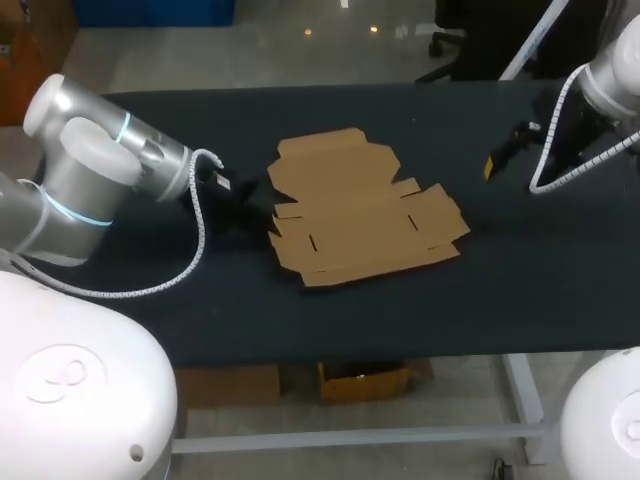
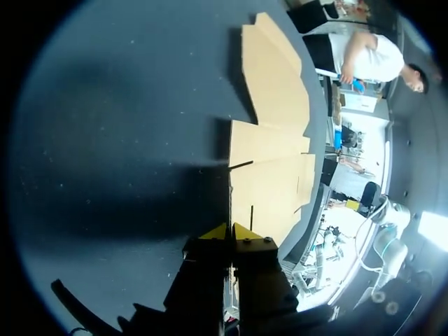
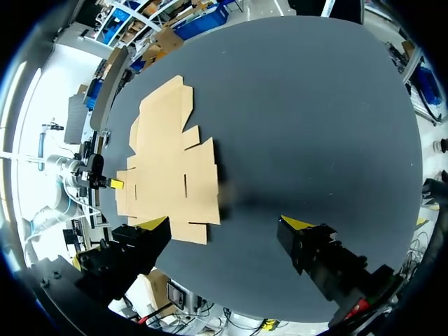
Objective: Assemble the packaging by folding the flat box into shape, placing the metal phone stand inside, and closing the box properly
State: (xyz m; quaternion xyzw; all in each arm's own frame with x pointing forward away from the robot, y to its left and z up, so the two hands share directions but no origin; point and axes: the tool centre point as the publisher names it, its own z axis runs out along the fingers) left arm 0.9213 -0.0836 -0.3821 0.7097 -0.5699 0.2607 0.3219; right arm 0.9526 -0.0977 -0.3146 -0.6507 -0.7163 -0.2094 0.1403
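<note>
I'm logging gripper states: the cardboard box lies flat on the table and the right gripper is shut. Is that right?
Not quite. The right gripper is open, with its fingers wide apart, as the right wrist view shows. The cardboard box does lie flat on the table.

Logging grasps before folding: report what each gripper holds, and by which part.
Right gripper is open and empty. Left gripper is shut at the flat box's left edge; a pinch cannot be confirmed.

1. In the head view, the left gripper (image 1: 243, 193) is lost in shadow against the dark counter (image 1: 420, 300).
2. Only one yellow tip of the right gripper (image 1: 492, 165) shows there.
3. In the right wrist view, one of its fingers (image 3: 143, 238) covers a corner of the flat box (image 3: 171, 168).
</note>
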